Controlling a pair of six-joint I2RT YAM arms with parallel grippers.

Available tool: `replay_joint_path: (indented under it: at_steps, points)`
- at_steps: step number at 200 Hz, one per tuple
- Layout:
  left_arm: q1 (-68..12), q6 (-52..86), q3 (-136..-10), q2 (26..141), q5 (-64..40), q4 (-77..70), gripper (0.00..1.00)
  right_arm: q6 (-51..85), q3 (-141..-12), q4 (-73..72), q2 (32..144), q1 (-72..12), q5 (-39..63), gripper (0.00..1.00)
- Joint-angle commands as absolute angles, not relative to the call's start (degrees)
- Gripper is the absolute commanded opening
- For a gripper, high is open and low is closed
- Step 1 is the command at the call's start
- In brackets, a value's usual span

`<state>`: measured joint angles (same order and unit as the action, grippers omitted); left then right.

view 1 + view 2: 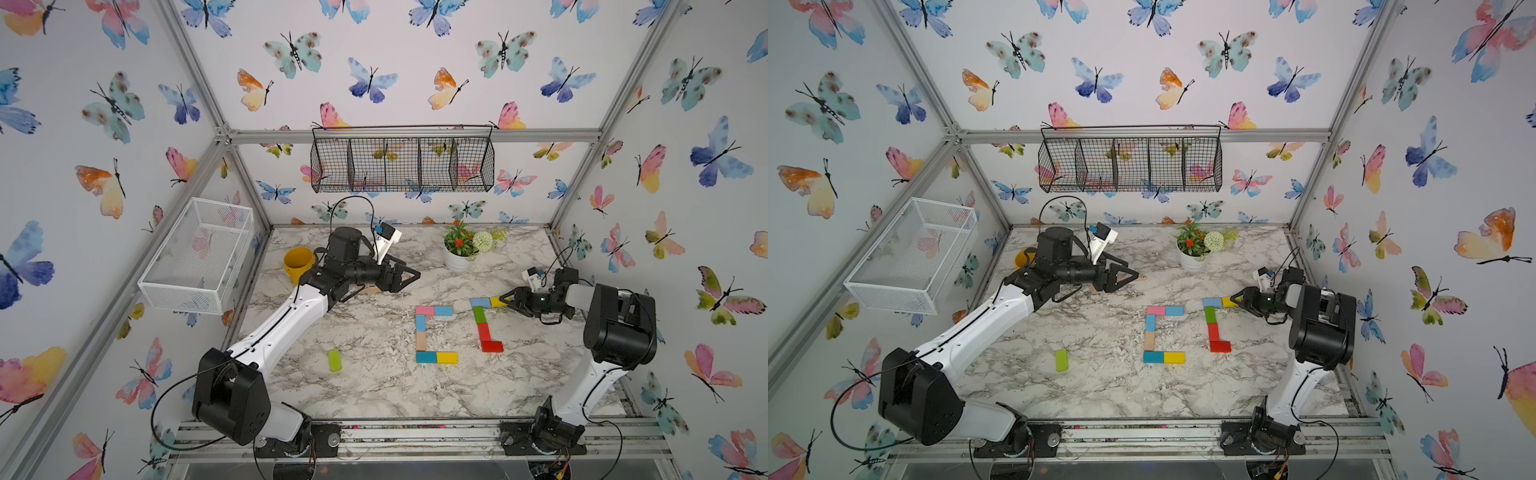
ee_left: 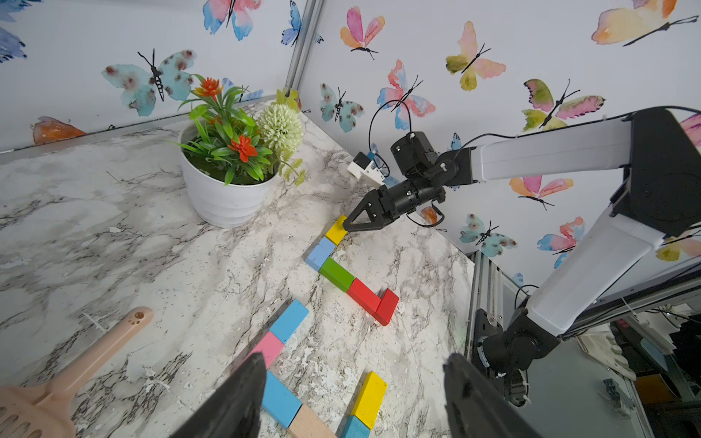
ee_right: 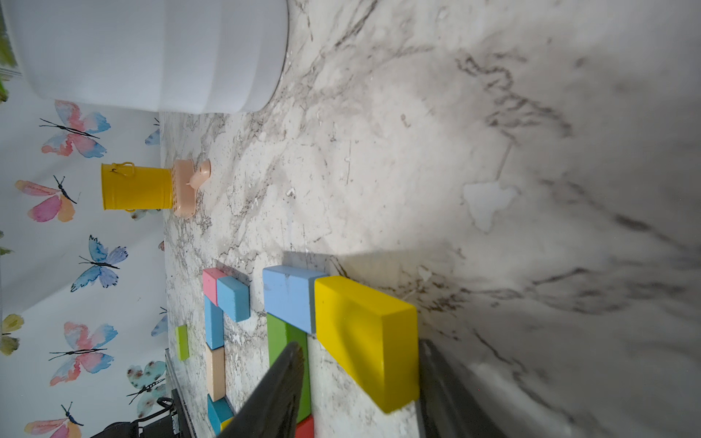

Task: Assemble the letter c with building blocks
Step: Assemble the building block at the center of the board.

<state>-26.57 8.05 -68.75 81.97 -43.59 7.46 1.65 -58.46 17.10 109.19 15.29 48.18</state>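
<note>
One loose piece and two letters lie on the counter [image 1: 374, 395]. Furthest left, a lime green block [image 1: 334, 360] lies alone, well apart from the rest. Next, the left gripper [image 1: 412, 274] hangs above the counter, its fingers spread wide with nothing between them. Further right is the finished C [image 1: 420, 341], six blocks with ends touching. Beside it, the second C [image 1: 483, 331] has a two-block top row, a two-block upright and a one-block foot.

Step in hand, as judged: seating the yellow block [image 3: 364, 333] at the outer end of that top row. It rests flat on the counter, its end against the light blue block [image 3: 288, 295]. The right gripper [image 1: 503, 300] straddles it. Its fingers [image 3: 280, 386] are partly open, and counter shows between one of them and the block, so no clamp is evident.

Recommendations: part the fingers evenly so neither drags the block. The inner one lies over the upright's green block [image 3: 282, 337], so lift clear before any sideways travel. Check the joint — the yellow block looks slightly out of line with its neighbour, though the viewing angle may account for that. The foot appears one block short — the lime piece is the likely candidate.
</note>
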Motion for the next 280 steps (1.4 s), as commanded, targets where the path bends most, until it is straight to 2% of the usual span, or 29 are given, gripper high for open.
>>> replay_joint_path:
  at_steps: [1,72,157,233,280]
  points:
    - [-26.1,8.3,-68.3,82.0,-44.8,6.0,0.75,0.1,-58.8,18.3,109.7,14.5,46.5,0.5]
    - [-26.1,8.3,-68.0,81.7,-44.8,5.9,0.75,-0.1,-59.6,19.6,109.5,13.7,45.1,0.5]
    - [-25.9,8.3,-68.0,81.9,-45.1,5.7,0.75,1.1,-60.2,21.8,106.3,10.7,30.8,0.63]
    - [-25.7,8.3,-67.9,82.0,-44.8,5.7,0.75,2.1,-60.6,23.6,105.0,8.3,22.8,0.65]
    - [-25.4,8.3,-68.0,82.0,-44.8,5.7,0.75,2.3,-61.0,24.3,103.1,8.2,24.8,0.66]
